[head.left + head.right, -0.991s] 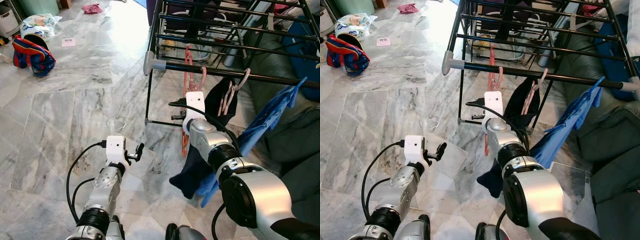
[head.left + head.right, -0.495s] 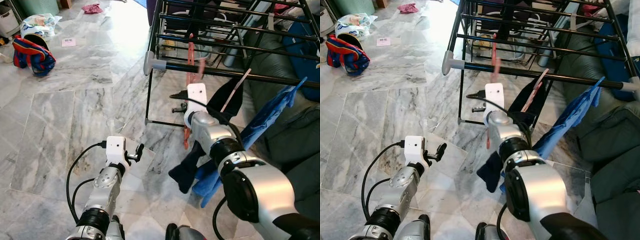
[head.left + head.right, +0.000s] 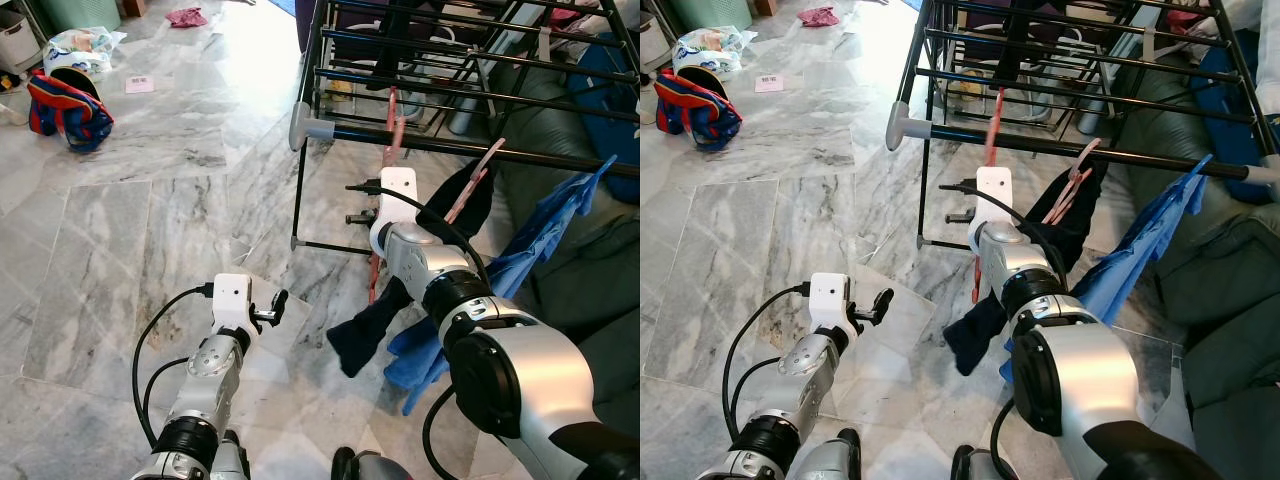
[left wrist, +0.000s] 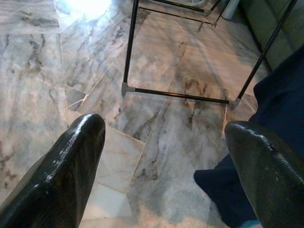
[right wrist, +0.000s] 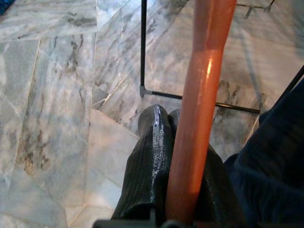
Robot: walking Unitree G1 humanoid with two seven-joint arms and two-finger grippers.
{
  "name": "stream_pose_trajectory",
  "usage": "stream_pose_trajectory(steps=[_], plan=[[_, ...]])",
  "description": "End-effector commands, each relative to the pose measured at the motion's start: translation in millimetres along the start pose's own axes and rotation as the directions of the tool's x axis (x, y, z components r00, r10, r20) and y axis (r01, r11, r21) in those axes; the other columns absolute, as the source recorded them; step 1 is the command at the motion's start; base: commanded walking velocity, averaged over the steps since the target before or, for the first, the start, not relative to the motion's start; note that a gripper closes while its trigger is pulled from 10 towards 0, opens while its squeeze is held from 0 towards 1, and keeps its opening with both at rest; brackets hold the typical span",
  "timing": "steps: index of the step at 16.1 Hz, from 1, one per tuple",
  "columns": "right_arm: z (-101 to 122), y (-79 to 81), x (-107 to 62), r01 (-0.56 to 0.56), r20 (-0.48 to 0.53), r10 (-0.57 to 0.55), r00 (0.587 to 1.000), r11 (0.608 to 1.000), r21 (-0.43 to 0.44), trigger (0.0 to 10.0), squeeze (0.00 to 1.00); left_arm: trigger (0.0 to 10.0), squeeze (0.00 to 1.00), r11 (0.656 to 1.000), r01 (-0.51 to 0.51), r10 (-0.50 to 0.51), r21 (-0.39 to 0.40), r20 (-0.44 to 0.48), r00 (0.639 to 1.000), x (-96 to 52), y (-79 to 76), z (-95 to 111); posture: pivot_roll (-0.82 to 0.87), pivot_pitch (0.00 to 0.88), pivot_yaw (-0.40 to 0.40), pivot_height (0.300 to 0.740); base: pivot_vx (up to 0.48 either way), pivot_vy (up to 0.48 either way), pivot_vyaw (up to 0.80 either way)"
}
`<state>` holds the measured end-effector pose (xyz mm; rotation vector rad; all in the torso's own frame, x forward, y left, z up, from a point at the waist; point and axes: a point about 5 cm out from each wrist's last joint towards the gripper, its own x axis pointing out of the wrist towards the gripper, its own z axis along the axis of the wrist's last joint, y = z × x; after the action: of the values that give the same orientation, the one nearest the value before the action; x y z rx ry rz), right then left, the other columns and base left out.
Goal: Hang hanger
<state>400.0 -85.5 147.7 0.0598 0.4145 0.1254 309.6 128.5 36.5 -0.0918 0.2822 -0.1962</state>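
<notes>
Right gripper (image 5: 164,142) fingers clamped on pink hanger (image 3: 391,130) just under the rack rail (image 3: 470,148); dark garment (image 3: 375,325) dangles, light but swingy, grip the stiff shaft; left gripper (image 4: 164,156) fingers apart, idle

Grey-veined marble tile floor (image 3: 150,220) all around, with a crumpled red and blue bag (image 3: 68,108) lying at the far left and a white plastic bag (image 3: 78,45) just behind it. There's a small pink cloth (image 3: 184,16) further back, plus a little pink paper slip (image 3: 139,85) on the tiles. Over on the right a dark green sofa (image 3: 590,270) sits with a bright blue garment (image 3: 540,240) draped near it.
</notes>
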Motion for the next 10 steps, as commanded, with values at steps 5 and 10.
stream_pose_trajectory(steps=[5, 10], plan=[[-19.9, -12.3, 0.1, 0.036, -0.07, -0.033, 0.997, 0.999, 0.031, 10.0, 0.0, 10.0, 0.0, 1.0, 0.013, -0.012, 0.01, -0.031, 0.999, -2.9, 0.0, -6.8, 0.17, 0.215, -0.098, 0.74, 0.0, 0.0, 0.0], [-23.0, -15.0, 0.0, 0.044, -0.077, -0.041, 0.996, 0.998, 0.041, 10.0, 0.0, 10.0, 0.0, 1.0, 0.015, -0.015, 0.012, -0.033, 0.999, -2.9, -0.6, -6.5, 0.16, 0.214, -0.096, 0.74, 0.0, 0.0, 0.0]])
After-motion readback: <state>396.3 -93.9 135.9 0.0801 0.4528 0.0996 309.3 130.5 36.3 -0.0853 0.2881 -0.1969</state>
